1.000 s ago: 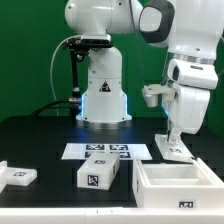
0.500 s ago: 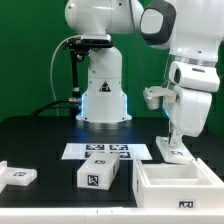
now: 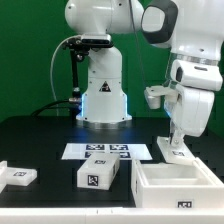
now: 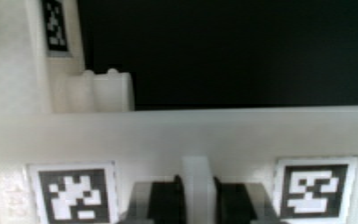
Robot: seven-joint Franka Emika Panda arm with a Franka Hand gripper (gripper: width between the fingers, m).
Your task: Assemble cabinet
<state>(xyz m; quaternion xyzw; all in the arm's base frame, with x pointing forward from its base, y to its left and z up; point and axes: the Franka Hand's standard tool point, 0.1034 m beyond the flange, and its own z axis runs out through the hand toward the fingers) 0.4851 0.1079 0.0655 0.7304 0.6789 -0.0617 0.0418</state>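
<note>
The cabinet point(image 3: 176, 186), a large white open box with thick walls, stands at the front on the exterior view's right. Just behind it a flat white tagged panel point(image 3: 173, 150) hangs from my gripper above the black table. My gripper point(image 3: 175, 136) holds it by the ridge on its upper face. In the wrist view my gripper point(image 4: 194, 198) has its dark fingers point(image 4: 155, 200) closed on either side of a thin white ridge of that panel point(image 4: 194, 130), between two square tags. My fingertips show above the panel.
The marker board point(image 3: 104, 152) lies flat in front of the robot base point(image 3: 100, 100). A white tagged block point(image 3: 99, 175) sits at the front centre. Another point(image 3: 18, 177) sits at the front on the exterior view's left. A white tagged part point(image 4: 55, 40) borders the wrist view.
</note>
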